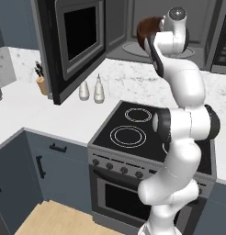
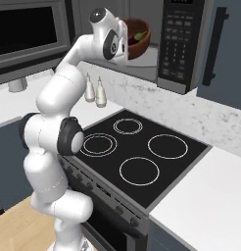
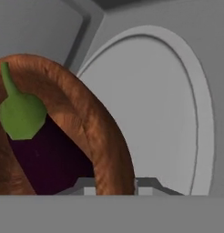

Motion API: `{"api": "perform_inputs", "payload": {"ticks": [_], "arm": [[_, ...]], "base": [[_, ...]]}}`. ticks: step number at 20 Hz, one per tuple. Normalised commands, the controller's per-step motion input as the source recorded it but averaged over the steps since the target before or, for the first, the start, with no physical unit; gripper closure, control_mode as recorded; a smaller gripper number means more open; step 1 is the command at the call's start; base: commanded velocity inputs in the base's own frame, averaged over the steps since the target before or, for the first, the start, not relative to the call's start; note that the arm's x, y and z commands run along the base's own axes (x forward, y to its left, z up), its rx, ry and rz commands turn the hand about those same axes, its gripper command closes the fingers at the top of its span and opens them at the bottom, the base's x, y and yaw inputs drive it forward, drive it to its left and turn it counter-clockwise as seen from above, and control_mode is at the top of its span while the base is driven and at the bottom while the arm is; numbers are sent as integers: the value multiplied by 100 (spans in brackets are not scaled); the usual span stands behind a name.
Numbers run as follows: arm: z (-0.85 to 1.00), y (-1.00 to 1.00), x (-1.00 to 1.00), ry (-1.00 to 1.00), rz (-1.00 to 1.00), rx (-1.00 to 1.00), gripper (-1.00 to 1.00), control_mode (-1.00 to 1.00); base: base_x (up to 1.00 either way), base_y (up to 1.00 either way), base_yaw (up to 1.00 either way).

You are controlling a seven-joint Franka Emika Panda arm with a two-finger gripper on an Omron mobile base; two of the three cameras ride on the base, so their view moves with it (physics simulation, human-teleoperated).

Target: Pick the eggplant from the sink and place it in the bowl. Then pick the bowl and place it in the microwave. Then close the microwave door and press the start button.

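The reddish-brown wooden bowl (image 1: 144, 28) (image 2: 138, 37) (image 3: 89, 109) hangs tilted at the mouth of the open microwave (image 2: 179, 44), over the near edge of its round turntable (image 3: 155, 113) (image 1: 133, 48). Inside the bowl lies the dark purple eggplant (image 3: 50, 159), its green cap (image 3: 22, 116) (image 2: 140, 35) showing. My gripper (image 3: 114, 185) (image 2: 127, 45) is shut on the bowl's rim, one fingertip on each side of the wall. The microwave door (image 1: 80, 41) (image 2: 24, 34) stands swung wide open to the left. The sink is out of view.
A black four-ring cooktop (image 1: 133, 133) (image 2: 137, 152) with an oven lies directly below the arm. Two shakers (image 1: 92, 89) (image 2: 93, 90) stand on the white counter under the open door. A knife block (image 1: 40, 82) sits further left.
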Motion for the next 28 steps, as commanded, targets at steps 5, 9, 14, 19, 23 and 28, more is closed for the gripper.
{"api": "perform_inputs", "payload": {"ticks": [5, 9, 14, 19, 23, 28], "arm": [[-5, 0, 24, -4, 0, 0, -100, -100], [0, 0, 13, -20, 0, 0, -100, -100], [0, 0, -6, -28, 4, 0, -100, -100], [1, 4, -84, -9, 1, 5, -100, -100], [8, 16, -100, -4, 0, 3, -100, -100], [4, 29, -100, 0, 0, 1, -100, -100]], "base": [[0, 0, 0], [0, 0, 0], [0, 0, 0], [0, 0, 0], [0, 0, 0], [0, 0, 0]]}}
